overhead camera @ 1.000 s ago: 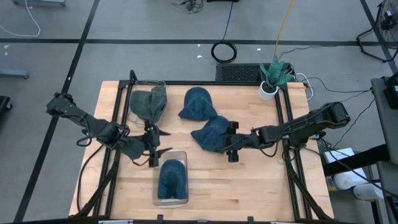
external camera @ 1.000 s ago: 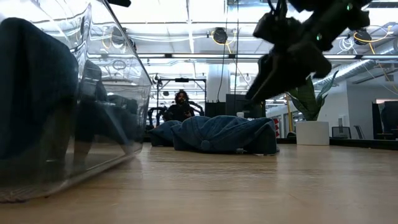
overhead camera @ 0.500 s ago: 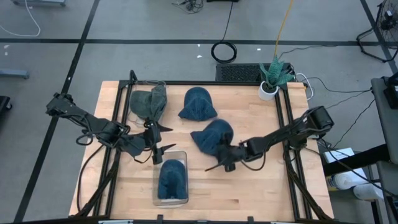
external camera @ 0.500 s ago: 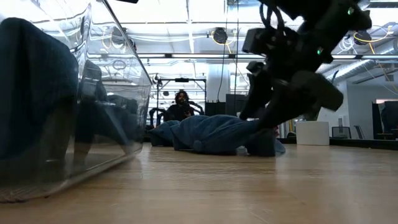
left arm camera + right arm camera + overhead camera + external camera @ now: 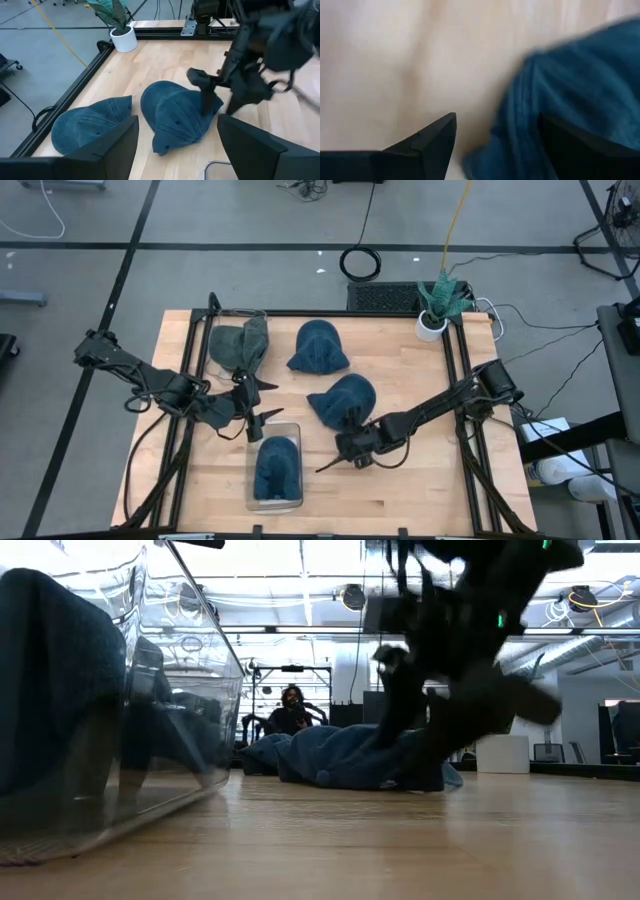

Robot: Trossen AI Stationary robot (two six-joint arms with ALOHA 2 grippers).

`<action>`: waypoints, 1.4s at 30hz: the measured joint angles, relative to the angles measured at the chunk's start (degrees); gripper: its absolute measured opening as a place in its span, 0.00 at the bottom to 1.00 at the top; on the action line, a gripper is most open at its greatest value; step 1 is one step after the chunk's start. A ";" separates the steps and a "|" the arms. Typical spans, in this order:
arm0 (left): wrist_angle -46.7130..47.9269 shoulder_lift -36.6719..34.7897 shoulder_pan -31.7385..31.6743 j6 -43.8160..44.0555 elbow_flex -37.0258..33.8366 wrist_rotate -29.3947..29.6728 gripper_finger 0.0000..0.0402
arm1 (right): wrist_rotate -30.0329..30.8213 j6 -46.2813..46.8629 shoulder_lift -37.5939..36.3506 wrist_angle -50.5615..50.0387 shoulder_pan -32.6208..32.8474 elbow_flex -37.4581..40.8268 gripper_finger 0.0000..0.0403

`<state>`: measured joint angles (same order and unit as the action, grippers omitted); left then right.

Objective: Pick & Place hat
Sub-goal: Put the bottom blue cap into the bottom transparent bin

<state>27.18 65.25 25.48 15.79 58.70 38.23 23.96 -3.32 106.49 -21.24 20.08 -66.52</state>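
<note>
Three caps lie crown-up on the wooden table: a grey-green one, a blue one and a middle blue cap. A further blue cap sits inside a clear box. My right gripper is open and low at the middle cap's near edge, one finger over bare wood, the other over the cap's edge. My left gripper hangs open above the table, left of the middle cap. My right gripper comes slanting down from the table's right at the middle cap's near edge. One finger stands over that edge and the other over the wood. Whether either finger touches the cloth, I cannot tell.
A potted plant stands at the far right corner. Black frame rails run along the table's left and right sides. Bare wood lies near the right front. A person sits in the room beyond the table.
My right gripper has swung from the middle cap's right side toward the near edge and leftward, dropping low and tipping down at the cap's near edge; it has stayed open. The middle cap has shifted a little; the other caps have not moved.
</note>
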 joint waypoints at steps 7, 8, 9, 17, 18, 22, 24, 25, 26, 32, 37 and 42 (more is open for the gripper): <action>0.05 0.17 -0.97 0.68 0.00 -0.03 0.66 | 13.30 1.01 2.72 -10.08 -1.20 -0.19 0.65; -0.02 0.33 -1.22 0.79 0.00 -0.01 0.66 | 15.72 1.48 2.81 -11.41 -1.17 0.03 0.65; 0.10 0.41 -1.42 0.77 0.00 -0.07 0.65 | 17.73 1.64 3.06 -12.38 -1.25 0.20 0.65; 0.20 1.34 -2.26 1.21 -0.11 -0.55 0.65 | 33.52 1.53 2.24 -13.34 -0.79 0.13 0.65; -0.16 1.57 -2.44 1.21 -0.08 -0.51 0.65 | 34.75 2.39 2.22 -13.33 -0.86 0.13 0.65; 0.56 2.14 -2.99 1.20 -0.13 -0.77 0.66 | 38.27 4.92 2.08 -12.55 -0.88 0.09 0.65; -0.20 2.24 -3.19 1.17 -0.07 -0.61 0.66 | 38.80 5.50 2.14 -11.83 -0.84 0.09 0.65; -0.25 2.51 -3.32 1.05 -0.07 -0.62 0.66 | 39.05 5.57 2.11 -11.48 -0.84 0.09 0.65; -0.04 2.75 -3.35 0.98 -0.07 -0.65 0.65 | 39.19 5.65 2.10 -11.26 -0.85 0.09 0.65; -0.24 3.08 -3.35 0.92 -0.04 -0.73 0.64 | 38.89 11.79 2.10 -12.05 -1.52 0.09 0.63; -0.32 2.97 -3.35 0.90 -0.07 -0.74 0.65 | 34.00 16.04 2.10 -12.46 -2.94 0.09 0.54; -0.31 3.02 -3.35 0.90 -0.07 -0.75 0.66 | 28.66 16.78 2.08 -11.16 -4.97 1.94 0.42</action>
<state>26.87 68.27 22.13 16.69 58.63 37.47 52.62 13.45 108.57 -32.39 15.11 -64.58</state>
